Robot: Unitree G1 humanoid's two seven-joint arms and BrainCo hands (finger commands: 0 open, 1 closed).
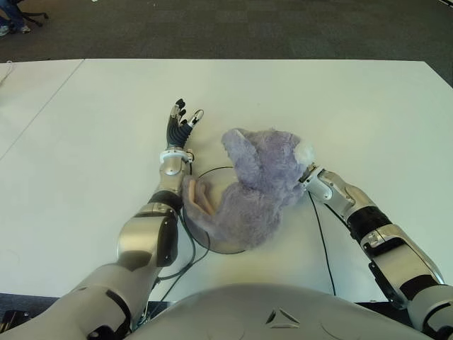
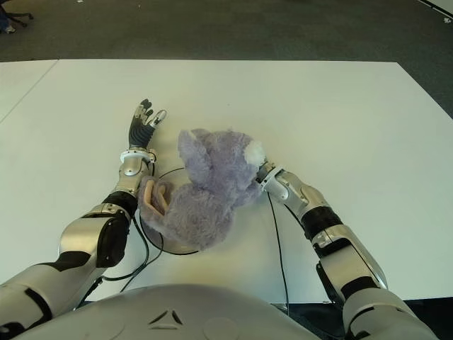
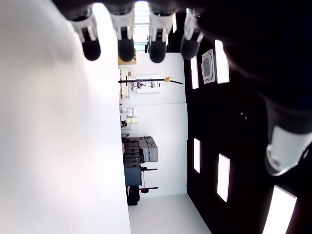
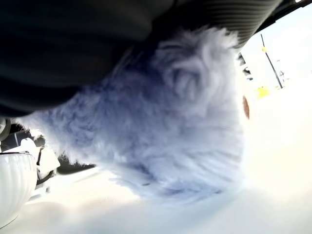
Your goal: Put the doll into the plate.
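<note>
A fluffy purple doll (image 1: 258, 184) lies over a round, dark-rimmed plate (image 1: 212, 246) on the white table, just in front of my torso. Its head and pink parts (image 1: 202, 198) sit inside the rim, while its body leans out over the plate's right side. My right hand (image 1: 310, 173) is pressed into the doll's body from the right, its fingers buried in the fur. In the right wrist view the doll's fur (image 4: 161, 122) fills the picture. My left hand (image 1: 180, 124) shows beyond the plate's far-left rim, fingers (image 3: 126, 46) straight and spread, holding nothing.
A black cable (image 1: 322, 241) runs from my right wrist back to the table's near edge. Another cable (image 1: 187, 258) loops by the plate's left side. The white table (image 1: 340, 106) extends far and right. A seam (image 1: 49, 106) separates a second table at the left.
</note>
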